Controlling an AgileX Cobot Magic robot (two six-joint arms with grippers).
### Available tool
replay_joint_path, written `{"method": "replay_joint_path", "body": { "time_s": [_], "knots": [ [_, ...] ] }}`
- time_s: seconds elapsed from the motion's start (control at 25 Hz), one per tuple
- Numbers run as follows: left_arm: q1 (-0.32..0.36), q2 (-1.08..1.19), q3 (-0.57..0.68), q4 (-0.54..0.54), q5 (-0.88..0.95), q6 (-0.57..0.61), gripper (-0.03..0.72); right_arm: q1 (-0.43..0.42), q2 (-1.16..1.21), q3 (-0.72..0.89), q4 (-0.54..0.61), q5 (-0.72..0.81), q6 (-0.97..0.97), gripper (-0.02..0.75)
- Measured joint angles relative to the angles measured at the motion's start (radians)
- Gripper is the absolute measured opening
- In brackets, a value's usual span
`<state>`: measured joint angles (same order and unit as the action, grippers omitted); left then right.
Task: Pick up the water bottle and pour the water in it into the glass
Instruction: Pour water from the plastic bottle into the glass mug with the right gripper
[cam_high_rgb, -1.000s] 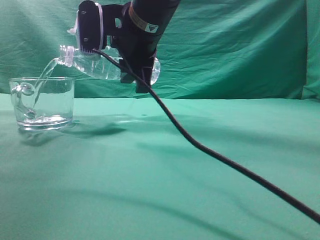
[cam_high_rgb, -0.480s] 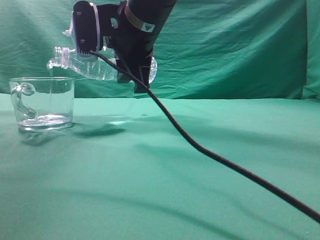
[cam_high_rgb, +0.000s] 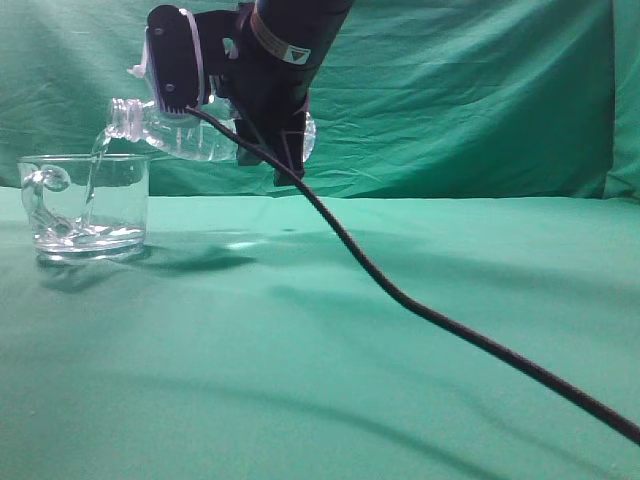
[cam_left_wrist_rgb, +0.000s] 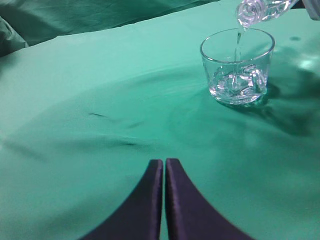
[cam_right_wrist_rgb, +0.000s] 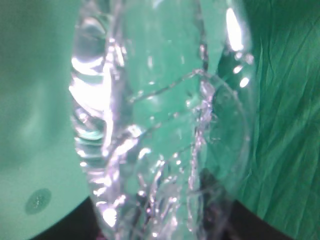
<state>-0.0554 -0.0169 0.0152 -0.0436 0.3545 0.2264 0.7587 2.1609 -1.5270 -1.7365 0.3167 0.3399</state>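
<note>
My right gripper (cam_high_rgb: 255, 125) is shut on the water bottle (cam_high_rgb: 195, 135) and holds it tipped almost level, neck to the left, above the glass (cam_high_rgb: 85, 205). A thin stream of water (cam_high_rgb: 97, 170) falls from the bottle's mouth into the glass, which has a shallow pool at its bottom. In the left wrist view the glass (cam_left_wrist_rgb: 237, 65) stands at the upper right with the bottle's mouth (cam_left_wrist_rgb: 250, 12) over it. My left gripper (cam_left_wrist_rgb: 164, 167) is shut and empty, low over the cloth, well short of the glass. The bottle (cam_right_wrist_rgb: 160, 130) fills the right wrist view.
A green cloth (cam_high_rgb: 330, 340) covers the table and hangs behind as a backdrop. A black cable (cam_high_rgb: 430, 315) runs from the right arm down to the lower right across the cloth.
The bottle was pouring, then its neck rose and the stream stopped half a second ago. Now the neck has dipped and water runs into the glass.
</note>
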Motion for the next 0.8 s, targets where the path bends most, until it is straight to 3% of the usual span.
{"method": "replay_joint_path", "body": {
  "time_s": [0.8],
  "knots": [
    [0.0,0.0,0.0,0.0,0.0,0.0,0.0,0.0,0.0,0.0,0.0,0.022,-0.004,0.313]
  ]
}}
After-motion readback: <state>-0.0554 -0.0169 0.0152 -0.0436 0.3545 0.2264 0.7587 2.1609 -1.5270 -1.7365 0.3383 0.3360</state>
